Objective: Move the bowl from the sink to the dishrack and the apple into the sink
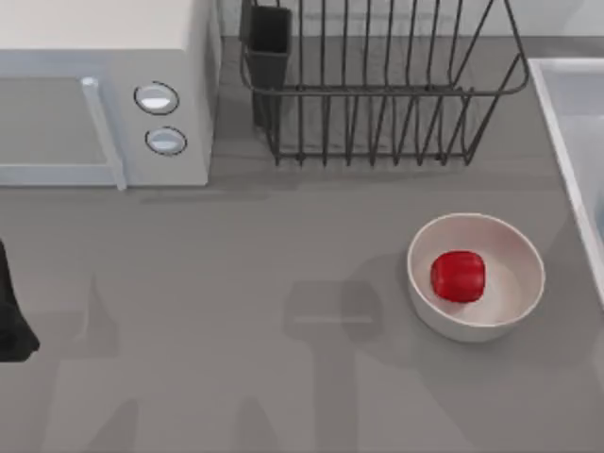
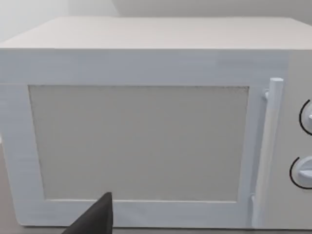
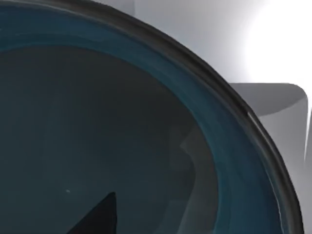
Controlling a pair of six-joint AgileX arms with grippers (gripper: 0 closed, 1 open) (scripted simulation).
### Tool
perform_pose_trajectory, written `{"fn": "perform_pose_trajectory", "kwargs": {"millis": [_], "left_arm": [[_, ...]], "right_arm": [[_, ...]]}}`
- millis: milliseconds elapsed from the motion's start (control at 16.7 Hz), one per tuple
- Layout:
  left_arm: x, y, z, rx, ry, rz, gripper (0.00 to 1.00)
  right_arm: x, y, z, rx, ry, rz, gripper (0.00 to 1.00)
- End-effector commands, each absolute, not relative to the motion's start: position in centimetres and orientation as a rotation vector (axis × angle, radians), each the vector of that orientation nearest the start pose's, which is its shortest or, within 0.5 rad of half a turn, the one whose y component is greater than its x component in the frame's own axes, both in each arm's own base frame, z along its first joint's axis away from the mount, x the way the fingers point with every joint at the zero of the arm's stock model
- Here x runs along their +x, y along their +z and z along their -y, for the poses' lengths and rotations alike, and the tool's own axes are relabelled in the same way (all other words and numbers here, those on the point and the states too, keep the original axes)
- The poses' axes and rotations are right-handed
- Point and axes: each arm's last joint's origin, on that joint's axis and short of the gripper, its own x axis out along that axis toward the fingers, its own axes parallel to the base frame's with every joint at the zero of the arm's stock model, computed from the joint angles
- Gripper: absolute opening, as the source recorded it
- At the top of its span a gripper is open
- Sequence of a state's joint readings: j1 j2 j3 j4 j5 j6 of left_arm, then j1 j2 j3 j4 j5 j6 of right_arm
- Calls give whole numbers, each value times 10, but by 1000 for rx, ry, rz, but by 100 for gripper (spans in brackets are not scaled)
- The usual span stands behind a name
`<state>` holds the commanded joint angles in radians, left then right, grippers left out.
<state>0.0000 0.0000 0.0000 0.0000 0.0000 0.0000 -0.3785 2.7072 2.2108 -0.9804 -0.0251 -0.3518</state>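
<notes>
The red apple (image 1: 458, 276) lies inside an off-white bowl (image 1: 514, 245) on the table, right of centre. The dark wire dishrack (image 1: 377, 90) stands at the back, with its black utensil cup (image 1: 269, 42) at its left corner. The pale sink (image 1: 566, 104) runs along the right edge. In the right wrist view the blue bowl (image 3: 122, 122) is seen from very close, looking into its dark inside, against the sink's pale wall (image 3: 195, 29). A dark tip of my right gripper (image 3: 100, 214) hangs just over the bowl. My left gripper (image 2: 95, 218) sits parked at the left, facing the microwave.
A white microwave (image 1: 104, 90) with a door handle (image 1: 102, 132) and two knobs fills the back left corner, close beside the dishrack. The dark left arm (image 1: 11, 321) shows at the table's left edge. Grey tabletop (image 1: 236, 311) lies open in the middle and front.
</notes>
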Motion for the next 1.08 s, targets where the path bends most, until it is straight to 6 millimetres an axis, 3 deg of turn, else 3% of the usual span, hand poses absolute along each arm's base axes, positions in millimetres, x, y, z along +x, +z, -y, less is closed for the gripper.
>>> {"fn": "perform_pose_trajectory", "kwargs": {"millis": [180, 960, 1080], "left_arm": [[106, 160, 1, 0, 0, 0, 100], [106, 160, 1, 0, 0, 0, 100], [106, 160, 1, 0, 0, 0, 100]], "right_arm": [[485, 48, 185, 7, -8, -1471, 100], [485, 48, 185, 7, -8, -1471, 2], [485, 48, 185, 7, -8, -1471, 0]]}}
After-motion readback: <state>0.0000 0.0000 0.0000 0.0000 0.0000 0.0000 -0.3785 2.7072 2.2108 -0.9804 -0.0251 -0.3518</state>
